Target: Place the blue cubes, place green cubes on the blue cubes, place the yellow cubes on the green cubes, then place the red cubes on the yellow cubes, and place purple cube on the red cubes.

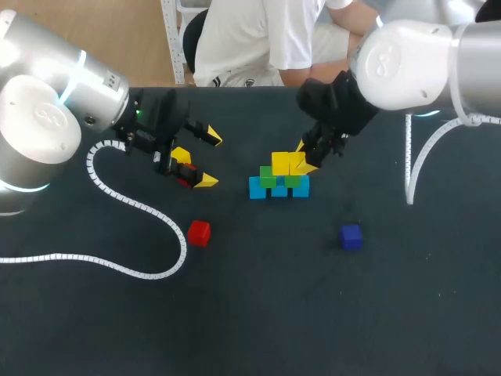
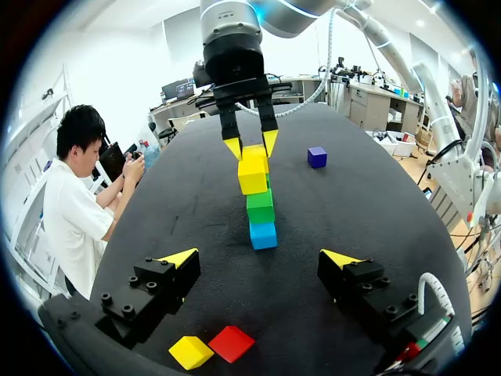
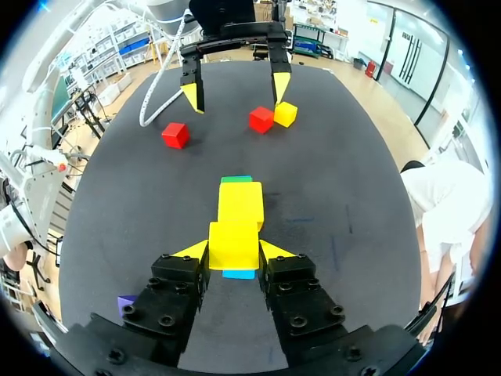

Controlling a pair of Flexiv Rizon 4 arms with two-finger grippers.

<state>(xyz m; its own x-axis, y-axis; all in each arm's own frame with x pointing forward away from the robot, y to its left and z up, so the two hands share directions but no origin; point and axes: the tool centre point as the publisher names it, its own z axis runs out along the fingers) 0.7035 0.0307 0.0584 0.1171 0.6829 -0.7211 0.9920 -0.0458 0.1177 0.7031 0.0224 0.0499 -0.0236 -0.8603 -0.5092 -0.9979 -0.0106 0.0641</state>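
Small red plastic cube (image 1: 199,232): lying loose nearest; probably light and rigid, asking for a grip on opposite flat faces.
Left gripper (image 1: 208,160): hanging released, holding nothing.
Right gripper (image 3: 233,251): clenching a yellow plastic cube (image 3: 233,235) atop the blue-and-green cube stack (image 1: 279,189).

The right hand (image 1: 304,157) has its yellow tips on either side of a small yellow cube (image 1: 295,163) topping stacked green and blue cubes. A purple cube (image 1: 351,236) lies on the dark desk (image 1: 258,313) near it. The left hand (image 1: 209,159) is spread wide, with a loose red cube (image 1: 199,233) near it.
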